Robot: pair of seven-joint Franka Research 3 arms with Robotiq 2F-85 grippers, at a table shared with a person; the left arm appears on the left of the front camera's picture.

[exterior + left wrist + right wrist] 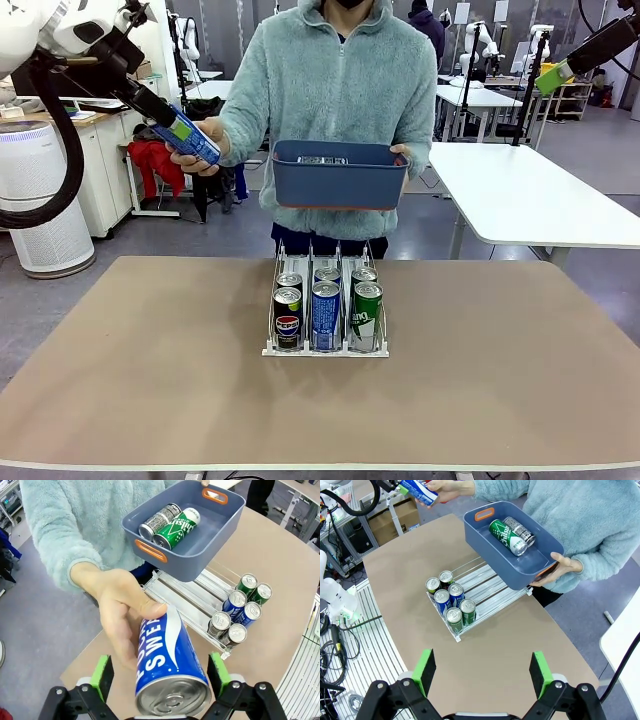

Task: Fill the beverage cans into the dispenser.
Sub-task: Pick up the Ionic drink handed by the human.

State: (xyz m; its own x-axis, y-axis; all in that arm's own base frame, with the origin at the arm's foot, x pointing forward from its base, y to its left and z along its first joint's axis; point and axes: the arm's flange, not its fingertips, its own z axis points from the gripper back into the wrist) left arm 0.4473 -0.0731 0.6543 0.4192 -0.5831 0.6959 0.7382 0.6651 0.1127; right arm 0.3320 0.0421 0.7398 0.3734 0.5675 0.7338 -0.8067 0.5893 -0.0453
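The step in hand is a handover. At the far left, well above the table (150, 350), a person's hand (120, 610) holds a blue can (170, 665) out, its silver top pointing into the robot's left hand (160, 667). That hand is wide apart: its green pads (102, 672) stand on either side of the can, and none of the views shows them pressing on it. It grips nothing yet.

The next move, as I judge it, is to close on the can and wait for the person to let go. The can then goes to the rack (492, 587) at the table's middle. Six cans (326, 310) fill the near ends of its three lanes, and the far ends are bare.

The person's other hand holds a blue bin (338, 185) above the rack's far end, with a green can (177, 527) and a dark can (160, 520) lying in it.

The right hand (482, 666) hangs high at the right, wide apart and empty.
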